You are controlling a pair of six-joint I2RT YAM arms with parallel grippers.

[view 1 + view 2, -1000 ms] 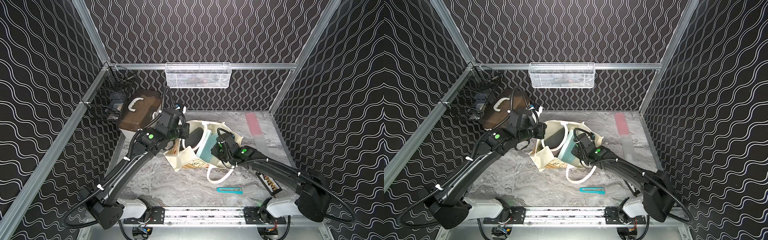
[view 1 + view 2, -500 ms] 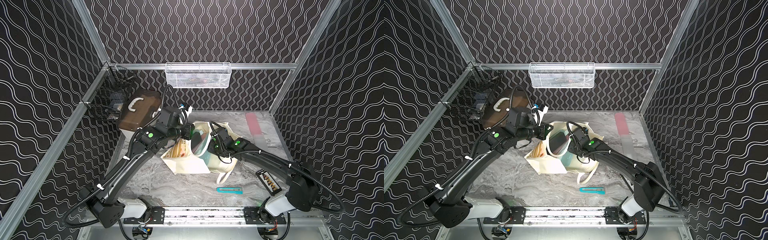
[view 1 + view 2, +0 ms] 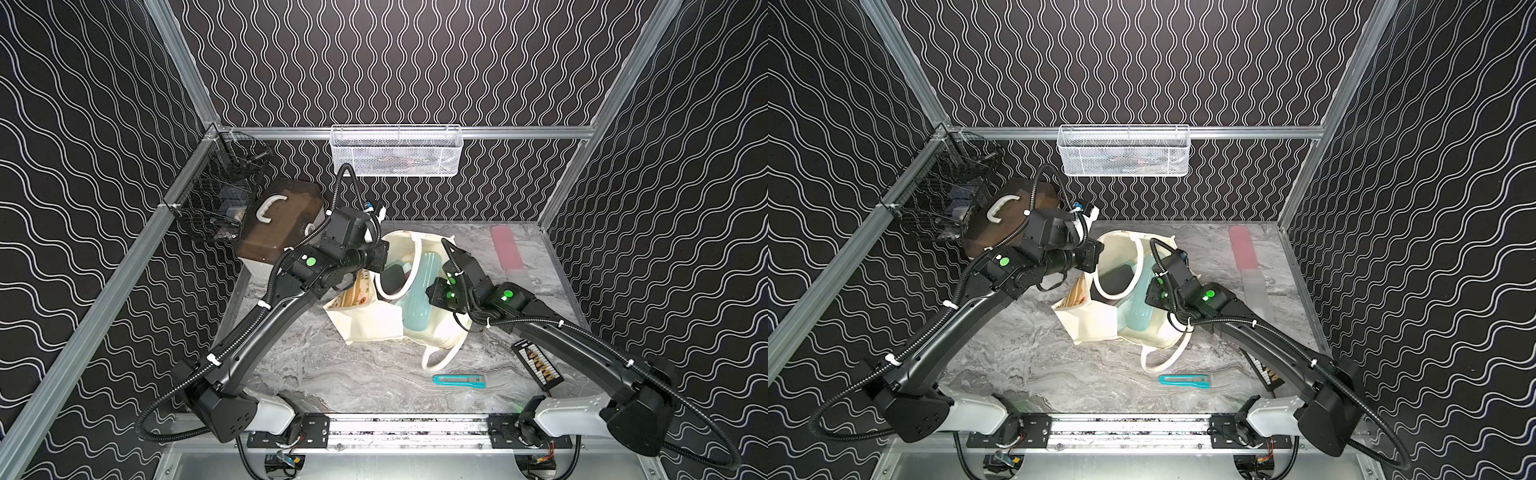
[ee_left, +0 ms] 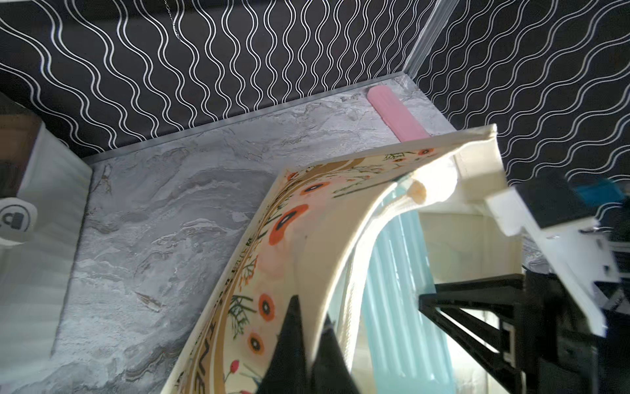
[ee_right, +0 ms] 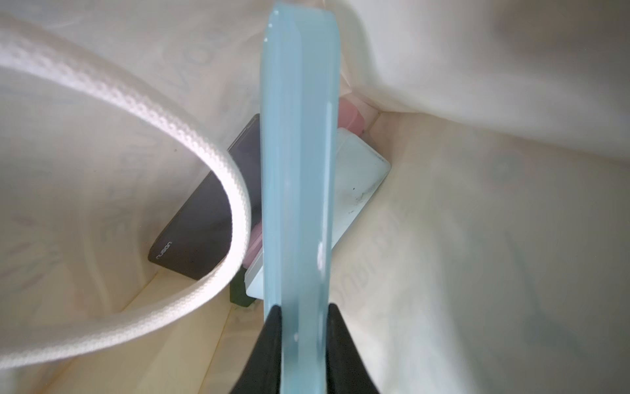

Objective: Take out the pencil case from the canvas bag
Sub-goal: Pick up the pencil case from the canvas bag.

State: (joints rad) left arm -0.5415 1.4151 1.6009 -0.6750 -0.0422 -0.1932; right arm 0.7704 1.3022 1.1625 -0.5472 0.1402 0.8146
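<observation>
Pencil case (image 3: 417, 307) long axis toward back wall (image 3: 395, 62), right fingers (image 5: 269, 351) pinching.

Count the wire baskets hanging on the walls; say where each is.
2. A white mesh basket hangs centred on the back rail; a black wire basket hangs on the side rail at the robot's far left corner. No others visible.

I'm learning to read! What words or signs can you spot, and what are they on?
"nuson" (as best it reads): black case inside the canvas bag.
Padlock sign: round sticker on the white box.
Tan letters on the bag's floral side: cut off, unreadable.
</observation>
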